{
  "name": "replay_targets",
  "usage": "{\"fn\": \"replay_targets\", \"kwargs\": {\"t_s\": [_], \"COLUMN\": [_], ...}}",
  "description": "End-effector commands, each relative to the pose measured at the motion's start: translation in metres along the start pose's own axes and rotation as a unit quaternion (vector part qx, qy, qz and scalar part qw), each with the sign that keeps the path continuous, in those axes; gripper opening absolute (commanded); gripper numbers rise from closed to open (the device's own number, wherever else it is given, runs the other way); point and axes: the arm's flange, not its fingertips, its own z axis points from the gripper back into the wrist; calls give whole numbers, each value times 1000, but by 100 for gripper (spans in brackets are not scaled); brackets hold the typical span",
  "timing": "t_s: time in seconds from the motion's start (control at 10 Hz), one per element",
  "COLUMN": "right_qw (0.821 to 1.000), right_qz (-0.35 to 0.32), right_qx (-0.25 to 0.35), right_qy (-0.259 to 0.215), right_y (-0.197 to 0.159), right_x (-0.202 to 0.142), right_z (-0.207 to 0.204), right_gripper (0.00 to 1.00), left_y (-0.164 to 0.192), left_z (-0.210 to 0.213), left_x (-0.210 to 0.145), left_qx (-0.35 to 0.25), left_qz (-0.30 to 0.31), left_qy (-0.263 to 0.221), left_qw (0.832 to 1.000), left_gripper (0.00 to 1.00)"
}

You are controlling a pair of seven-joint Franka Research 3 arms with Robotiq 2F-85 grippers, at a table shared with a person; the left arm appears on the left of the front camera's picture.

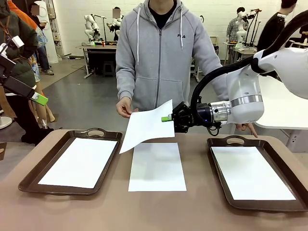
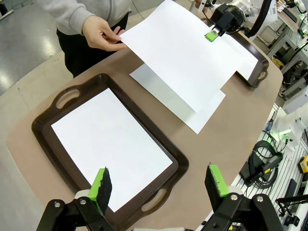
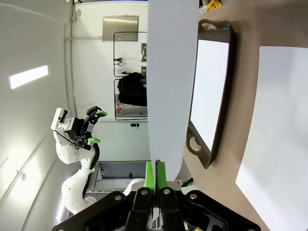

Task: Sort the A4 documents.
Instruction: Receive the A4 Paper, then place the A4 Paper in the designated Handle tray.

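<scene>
Starting at the near edge and working away, items as they stand.

1. Left gripper [image 2: 159, 184]: released, green pads spread wide, raised well above the left tray [image 1: 29, 175]; nothing in it.
2. Left tray: dark brown, handled. Left-tray sheet [image 1: 79, 161] lies flat inside.
3. Right tray [image 1: 215, 166]: same pattern. Right-tray sheet [image 1: 250, 172] lies flat inside.
4. Loose sheet [image 1: 156, 166]: flat on the bare table between the two trays, touching neither.
5. Held sheet [image 1: 147, 126]: in the air over the loose sheet's far end, tilted. Right gripper [image 1: 168, 118] is clenched on its right edge. A person's hand [image 1: 125, 107] is at the opposite corner, apparently pinching it.

Step in hand, as I judge it: one document passing between person and robot, both parties on the paper; which way it is going I cannot tell. The next move calls for one side to let go before the other pulls, since paper this thin would crease or tear. After that comes a level carry to a tray. Which tray cannot be told, as every sheet looks blank.

6. Table [image 1: 159, 211]: matt tan top, rounded corners.
7. Person [image 1: 159, 53]: grey zip hoodie, standing at the far side.
8. Room: grey polished floor [image 1: 82, 96], white walls, more workbenches behind.
</scene>
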Motion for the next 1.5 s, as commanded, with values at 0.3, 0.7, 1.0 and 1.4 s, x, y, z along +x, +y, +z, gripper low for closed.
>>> {"fn": "replay_targets", "kwargs": {"t_s": [0.3, 0.7, 1.0, 1.4], "right_qw": [1000, 1000, 1000, 999], "right_qz": [0, 0, 0, 17], "right_qx": [-3, -3, 0, -12], "right_qy": [-8, -8, 0, -27], "right_y": [0, 0, 0, 28], "right_x": [1, 1, 0, -48], "right_z": [-1, -1, 0, 29], "right_gripper": [0, 0, 1, 1], "left_y": [-1, -1, -1, -1], "left_z": [0, 0, 0, 0], "left_x": [0, 0, 0, 0], "left_qx": [3, 3, 3, 3], "left_qz": [0, 0, 0, 0], "left_qy": [1, 1, 1, 1], "left_qw": [1000, 1000, 1000, 1000], "left_gripper": [100, 100, 100, 100]}}
